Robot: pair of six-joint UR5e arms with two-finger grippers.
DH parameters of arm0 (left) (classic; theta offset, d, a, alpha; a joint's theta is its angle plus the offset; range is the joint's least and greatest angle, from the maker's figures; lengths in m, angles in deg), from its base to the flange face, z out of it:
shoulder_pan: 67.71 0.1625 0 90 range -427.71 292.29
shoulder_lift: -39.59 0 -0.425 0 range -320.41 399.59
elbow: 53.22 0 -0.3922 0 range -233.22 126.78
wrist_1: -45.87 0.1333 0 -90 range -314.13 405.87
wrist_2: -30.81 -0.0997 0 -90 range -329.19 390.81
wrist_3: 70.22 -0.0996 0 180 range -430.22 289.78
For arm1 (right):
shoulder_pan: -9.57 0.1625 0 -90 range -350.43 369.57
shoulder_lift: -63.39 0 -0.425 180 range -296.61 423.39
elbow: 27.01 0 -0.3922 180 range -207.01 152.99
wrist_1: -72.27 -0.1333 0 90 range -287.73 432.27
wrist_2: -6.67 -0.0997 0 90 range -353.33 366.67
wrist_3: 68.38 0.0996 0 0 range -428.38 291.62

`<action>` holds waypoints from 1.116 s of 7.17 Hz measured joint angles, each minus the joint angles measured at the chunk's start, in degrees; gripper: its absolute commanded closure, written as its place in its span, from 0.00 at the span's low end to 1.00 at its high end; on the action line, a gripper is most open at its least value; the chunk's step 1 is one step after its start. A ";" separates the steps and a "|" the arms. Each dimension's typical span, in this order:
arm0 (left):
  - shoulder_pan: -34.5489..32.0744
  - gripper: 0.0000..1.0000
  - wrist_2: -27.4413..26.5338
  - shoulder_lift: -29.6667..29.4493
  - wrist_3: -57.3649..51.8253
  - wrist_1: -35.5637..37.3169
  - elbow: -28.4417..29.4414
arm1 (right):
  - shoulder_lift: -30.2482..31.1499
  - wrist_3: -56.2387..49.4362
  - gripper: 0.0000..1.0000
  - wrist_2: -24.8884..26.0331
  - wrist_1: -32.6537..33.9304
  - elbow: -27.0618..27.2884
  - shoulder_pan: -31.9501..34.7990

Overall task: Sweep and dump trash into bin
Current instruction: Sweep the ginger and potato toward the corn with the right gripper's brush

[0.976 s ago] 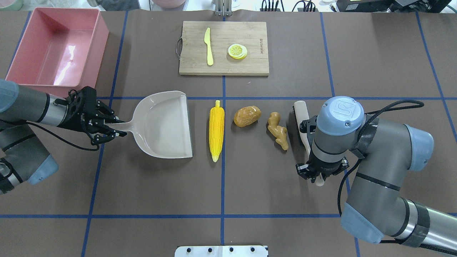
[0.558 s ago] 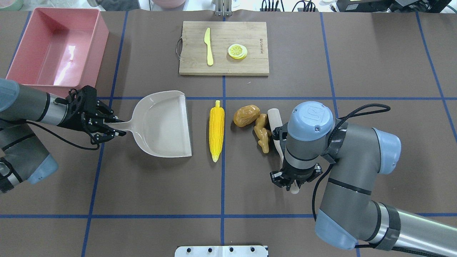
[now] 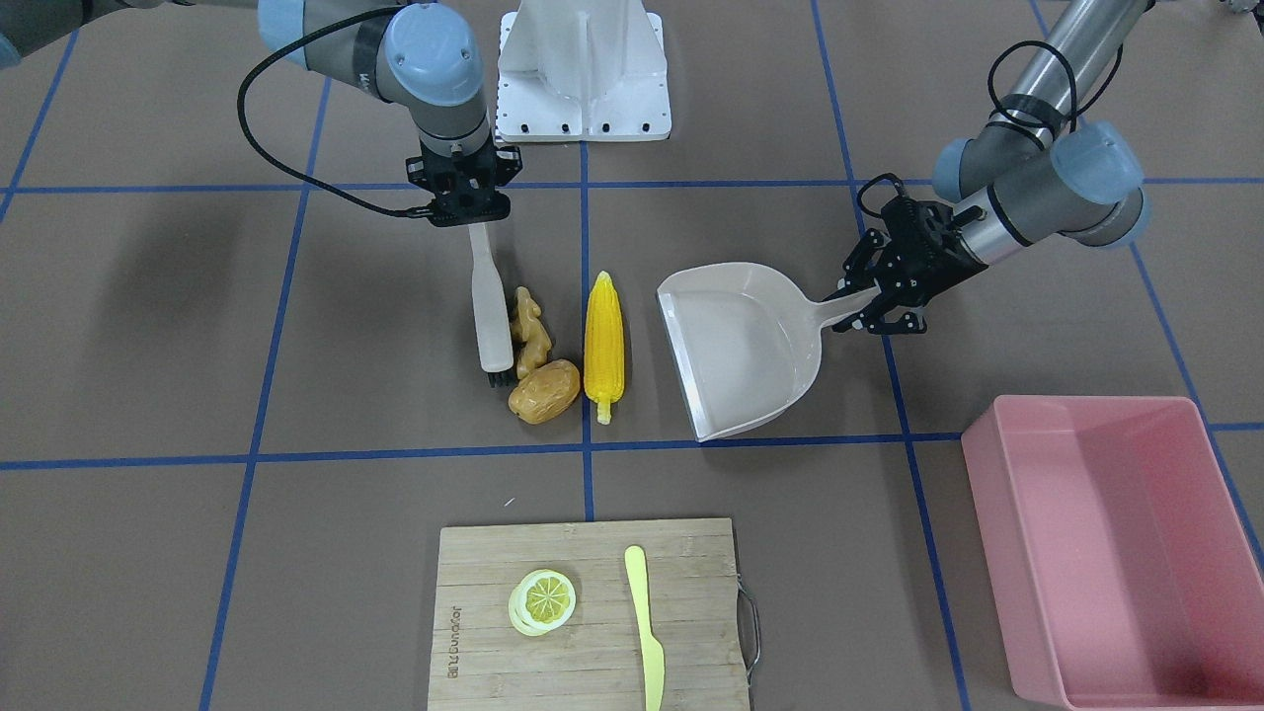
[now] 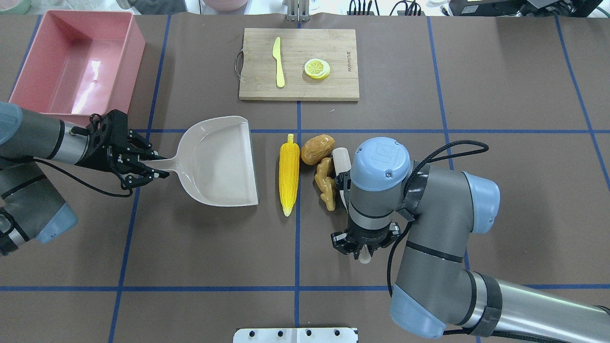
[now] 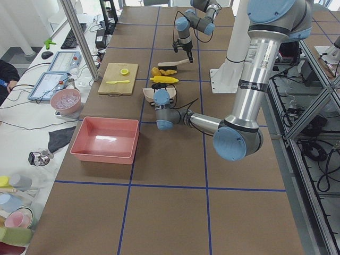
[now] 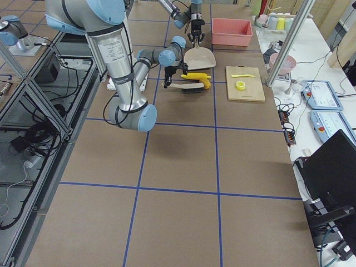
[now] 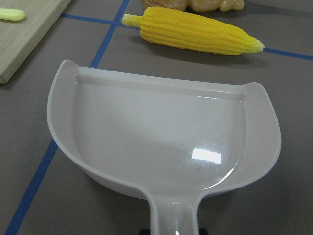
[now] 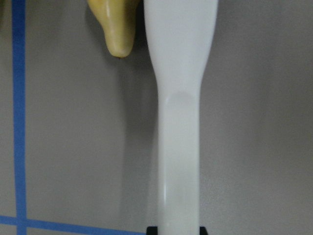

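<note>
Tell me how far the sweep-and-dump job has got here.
Done: left claw grips the dustpan, right claw the brush. In hand: brush against the ginger, potato bunched beside the corn, short of the dustpan. Left: dustpan and bin are both empty, so loading and dumping remain.

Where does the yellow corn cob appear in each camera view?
Exterior front-facing: corn cob at centre, left of the dustpan.
Overhead exterior: cob at centre, right of dustpan.
Exterior left: cob small, upper centre.
Exterior right: cob small, upper centre.
Left wrist-mounted: cob at top, beyond dustpan's lip.
Right wrist-mounted: not in it.
Shared landmark: the dustpan beside it.
</note>
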 measured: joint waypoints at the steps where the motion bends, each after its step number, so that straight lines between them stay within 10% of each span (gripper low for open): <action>1: -0.16 1.00 0.05 0.14 0.08 0.47 -0.72 | -0.88 0.38 1.00 0.08 -0.05 -0.59 -0.63; 8: -1.26 1.00 4.01 0.76 4.23 0.58 -2.77 | -2.34 1.00 1.00 0.03 -5.51 -3.67 -2.31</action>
